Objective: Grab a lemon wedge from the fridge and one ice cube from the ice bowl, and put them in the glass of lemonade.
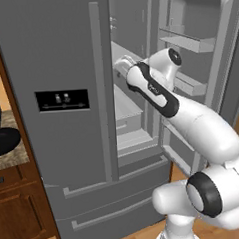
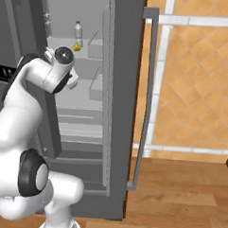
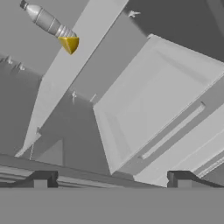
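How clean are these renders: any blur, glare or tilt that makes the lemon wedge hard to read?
Left base view: flat, even light on the fridge, no glare, soft low-resolution edges. Right base view: the lemon wedge is tiny but distinct in front of a water bottle. Hand view: rolled, shelves run diagonally; the wedge is sharp and bright, and the pincer tips are dim.

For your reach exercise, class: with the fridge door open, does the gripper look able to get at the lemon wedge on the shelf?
Probably yes: the fridge stands open, the open gripper faces inside, and nothing lies between it and the lemon wedge beside a bottle.
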Controlling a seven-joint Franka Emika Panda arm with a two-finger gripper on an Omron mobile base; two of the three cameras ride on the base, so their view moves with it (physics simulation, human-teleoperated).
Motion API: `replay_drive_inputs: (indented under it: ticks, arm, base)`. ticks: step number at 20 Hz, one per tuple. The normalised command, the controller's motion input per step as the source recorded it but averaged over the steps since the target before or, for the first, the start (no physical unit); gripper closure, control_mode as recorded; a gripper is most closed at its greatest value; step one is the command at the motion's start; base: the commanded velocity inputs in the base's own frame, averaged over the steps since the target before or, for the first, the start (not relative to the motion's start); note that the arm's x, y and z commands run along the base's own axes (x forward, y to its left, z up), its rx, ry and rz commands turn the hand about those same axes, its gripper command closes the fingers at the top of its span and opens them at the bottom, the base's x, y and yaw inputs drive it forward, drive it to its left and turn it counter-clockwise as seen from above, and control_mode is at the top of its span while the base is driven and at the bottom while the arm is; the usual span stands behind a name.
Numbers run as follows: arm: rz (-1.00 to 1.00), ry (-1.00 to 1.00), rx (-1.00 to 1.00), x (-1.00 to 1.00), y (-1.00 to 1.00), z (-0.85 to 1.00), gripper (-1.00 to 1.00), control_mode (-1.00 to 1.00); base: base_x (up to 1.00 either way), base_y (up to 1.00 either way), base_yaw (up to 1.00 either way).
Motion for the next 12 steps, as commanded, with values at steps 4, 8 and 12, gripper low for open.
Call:
replay_drive_inputs:
  ticks: [4,8,12]
  arm:
    - [0.13,0.02,0.00,0.71,0.12,-0.04,-1.00,-1.00]
    - [0.04,0.00,0.00,0.30,0.38,0.00,-1.00,-1.00]
    - [0.08,0.00,0.00,0.03,0.60,0.00,-1.00,-1.00]
  base:
    - [0.00,0.00,0.00]
    - [0.00,0.00,0.00]
    - [0.00,0.00,0.00]
